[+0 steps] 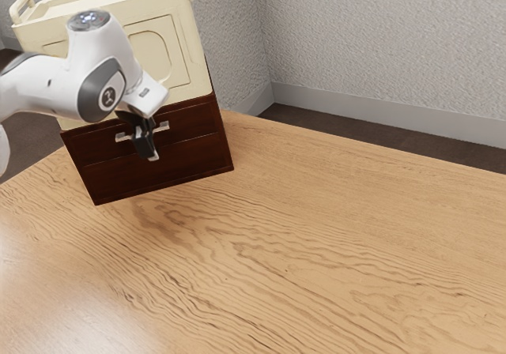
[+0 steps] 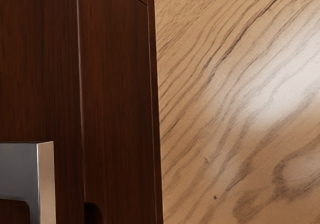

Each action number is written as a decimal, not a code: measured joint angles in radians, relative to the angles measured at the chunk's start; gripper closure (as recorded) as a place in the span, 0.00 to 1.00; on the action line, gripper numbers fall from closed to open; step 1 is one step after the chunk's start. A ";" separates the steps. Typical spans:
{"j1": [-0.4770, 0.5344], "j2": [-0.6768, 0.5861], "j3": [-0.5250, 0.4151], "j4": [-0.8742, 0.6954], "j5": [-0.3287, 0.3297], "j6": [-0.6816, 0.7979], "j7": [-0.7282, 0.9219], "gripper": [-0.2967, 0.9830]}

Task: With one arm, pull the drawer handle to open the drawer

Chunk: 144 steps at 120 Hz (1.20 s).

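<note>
Hanging at 1 hndl (image 1: pixel 164 126) of 1 brn cab (image 1: pixel 202 155): 1 claw (image 1: pixel 149 153), can't tell if clenched or released

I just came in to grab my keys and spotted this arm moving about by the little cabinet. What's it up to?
The robot arm has its gripper at the silver handle of the dark wooden cabinet's upper drawer; the job is to pull it open. Right now that drawer looks shut, its front about level with the panel below. A cream crate stands on the cabinet.
</note>
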 joint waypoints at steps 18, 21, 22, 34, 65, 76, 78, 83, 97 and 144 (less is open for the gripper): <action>0.000 0.005 -0.001 0.000 0.008 0.007 0.000 0.23; 0.000 0.006 -0.001 0.000 0.010 0.009 0.000 0.23; 0.000 0.006 -0.001 0.000 0.011 0.010 0.000 0.23; 0.000 0.011 -0.001 0.000 0.018 0.015 -0.001 0.23; 0.000 0.023 0.001 -0.001 0.029 0.038 -0.003 0.23; 0.000 0.028 0.001 -0.001 0.030 0.043 -0.004 0.23; 0.000 0.028 0.001 -0.001 0.030 0.044 -0.004 0.23; 0.000 0.029 0.001 -0.001 0.030 0.045 -0.004 0.23; 0.000 0.028 0.001 -0.002 0.024 0.048 -0.004 0.23; 0.006 0.025 0.002 -0.013 -0.027 0.029 -0.005 0.23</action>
